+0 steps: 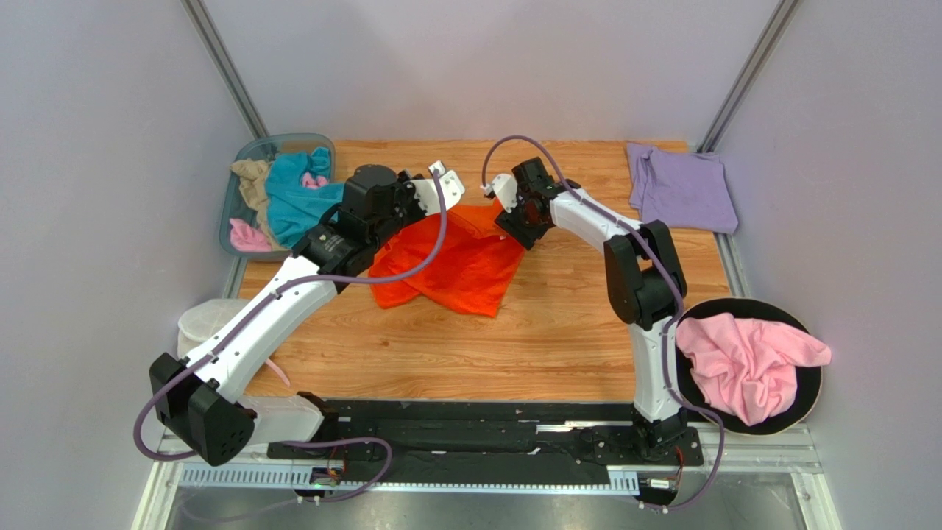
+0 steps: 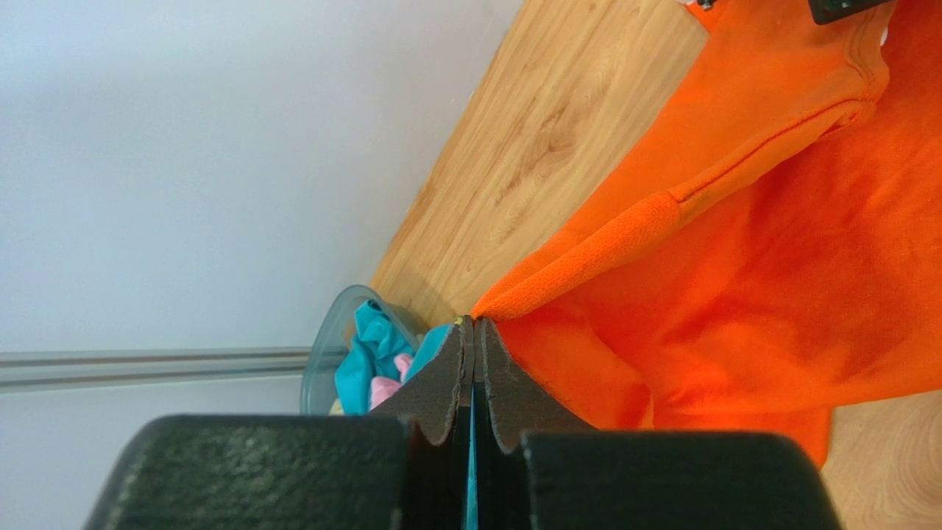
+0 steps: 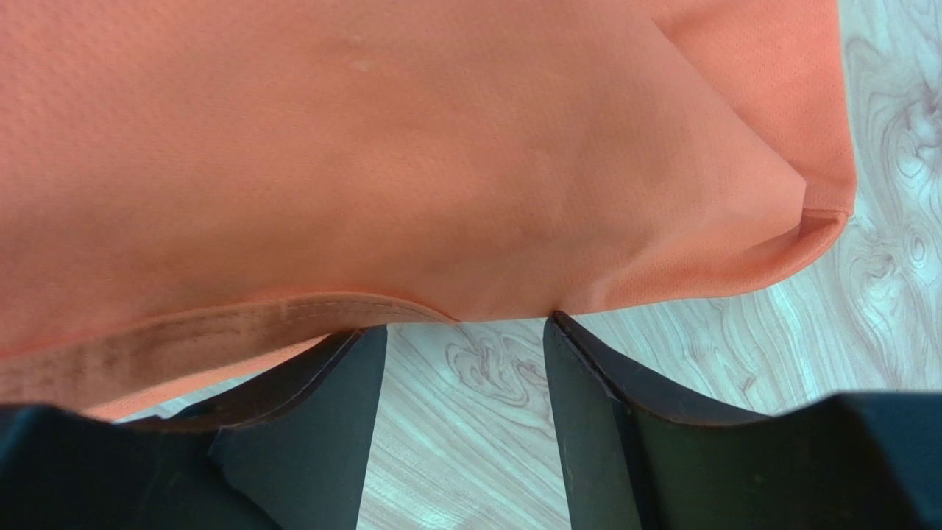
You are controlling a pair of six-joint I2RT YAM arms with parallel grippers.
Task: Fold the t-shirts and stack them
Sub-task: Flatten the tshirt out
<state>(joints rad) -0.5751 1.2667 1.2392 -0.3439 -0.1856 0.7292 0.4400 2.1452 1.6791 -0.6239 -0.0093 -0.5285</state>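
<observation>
At orange t-shirt [image 2: 774, 254] hem, left fingers [image 2: 442, 381] pinching, right fingers [image 3: 619, 442] apart

I see a rumpled shirt [image 1: 459, 265] centred on the tabletop [image 1: 553, 342], a bin [image 1: 282, 139] of bunched shirts [image 1: 290, 199] at its far left corner, a folded shirt [image 1: 683, 188] at the far right corner, and a crumpled shirt [image 1: 746, 364] on a round tray [image 1: 810, 389] off the right edge.

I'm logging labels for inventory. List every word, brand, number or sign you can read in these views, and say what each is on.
None: no readable text in any view. The orange t-shirt, lavender t-shirt, pink t-shirt and bin show no legible print or tag.
</observation>
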